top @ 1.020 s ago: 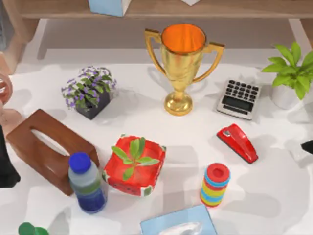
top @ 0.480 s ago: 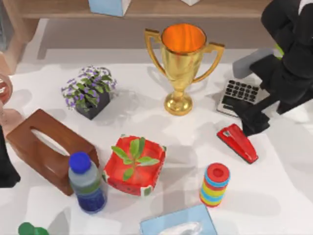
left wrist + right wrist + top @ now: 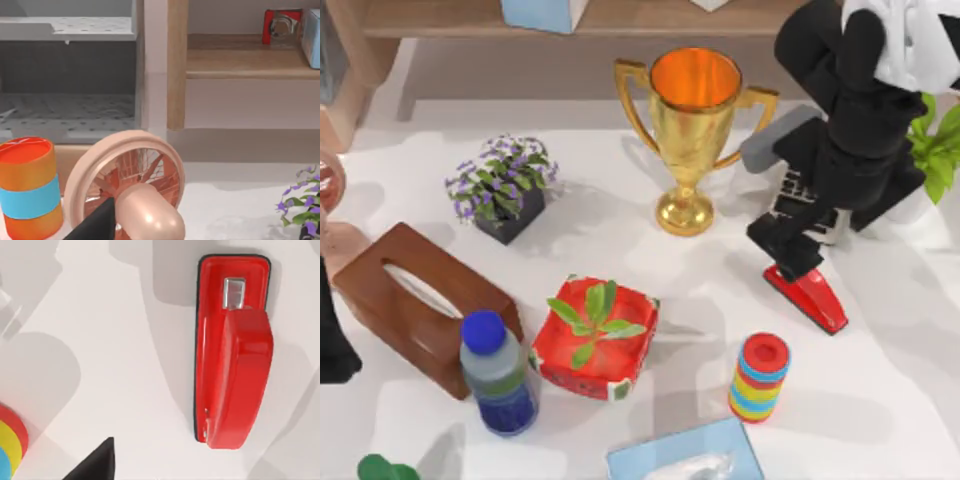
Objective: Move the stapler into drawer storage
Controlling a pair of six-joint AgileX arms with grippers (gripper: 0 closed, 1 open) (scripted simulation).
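At the counter's [image 3: 880, 400] far left edge, the left arm stands parked; whether its hand is released or clenched cannot be told. Its wrist camera faces a pink fan [image 3: 131, 185] and an orange can [image 3: 27, 187].

Moving rightward, the tissue box [image 3: 420, 300], bottle [image 3: 498, 372], red planter [image 3: 596, 338] and trophy [image 3: 692, 130] all lie well to the left of the working hand and play no part in this step.

The right hand [image 3: 790, 262] hangs directly above the near end of the stapler [image 3: 810, 295], in front of the calculator [image 3: 820, 215]. The ring stack [image 3: 760, 376] stands near, in front of the hand and slightly to its left. The right wrist view shows the stapler [image 3: 232, 355] lying flat on the counter, untouched, with one dark fingertip [image 3: 97, 462] well clear of it. Whether this hand is released or clenched cannot be told.

Handling judgement: the stapler appears rigid, light and glossy, so its sloped top is likely slippery. Grasp across the narrow width at mid-length, with the fingers on the two long side faces. Avoid the tapered end and the silver piece [image 3: 234, 292], where the hold would be shallow. The stapler is not yet grasped, and transfer to the drawer remains to be done.
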